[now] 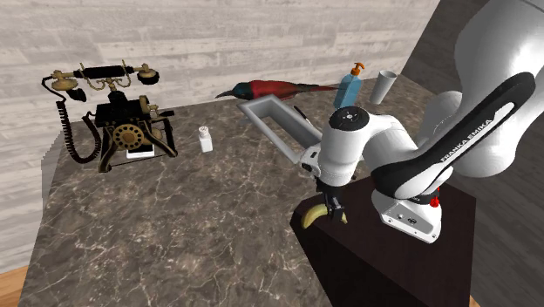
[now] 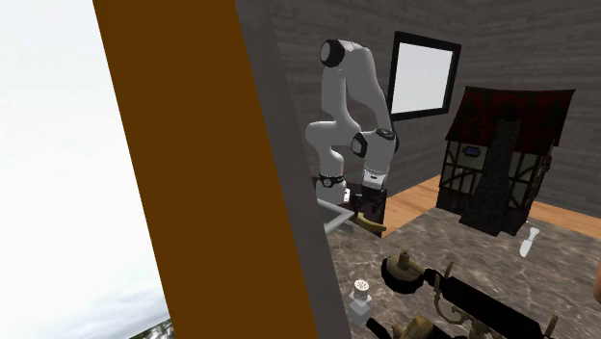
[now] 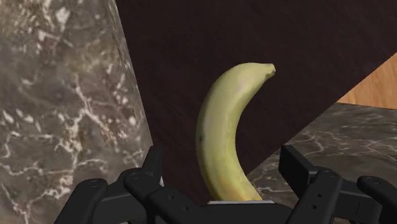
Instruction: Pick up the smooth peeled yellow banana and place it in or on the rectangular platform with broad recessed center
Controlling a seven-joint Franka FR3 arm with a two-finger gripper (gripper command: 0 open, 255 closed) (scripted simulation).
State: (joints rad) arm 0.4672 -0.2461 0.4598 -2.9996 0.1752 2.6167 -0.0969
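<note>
Dark marble-look counter [image 1: 174, 227], shoulder view: closest in, by the corner of the robot's dark stand [image 1: 392, 262], the black gripper [image 1: 331, 213] hangs over the yellow banana [image 1: 310, 216], which lies at the stand's edge; whether it rests on counter or stand can't be told. Wrist view has the 2 fingers [image 3: 154, 167] spread wide either side of the banana, neither touching it, so nothing is held. By its looks the banana is light, soft & a bit slick, w/ a curved body. It would likely bruise or slip out under a hard pinch, so a gentle squeeze across the thick mid-section looks safest. The stand sits just beside it, leaving little room on that side; a straight lift seems wise. Next out, the grey rectangular platform [image 1: 266, 126] w/ sunken centre lies near, its raised rim the 1 edge to clear. Farther off, a small white bottle [image 1: 205, 139] & antique phone [image 1: 122, 113] stand well apart toward the view's left. At the back, a red bird figure [image 1: 270, 87], blue soap dispenser [image 1: 349, 87] & cup [image 1: 384, 85] line the plank wall.
</note>
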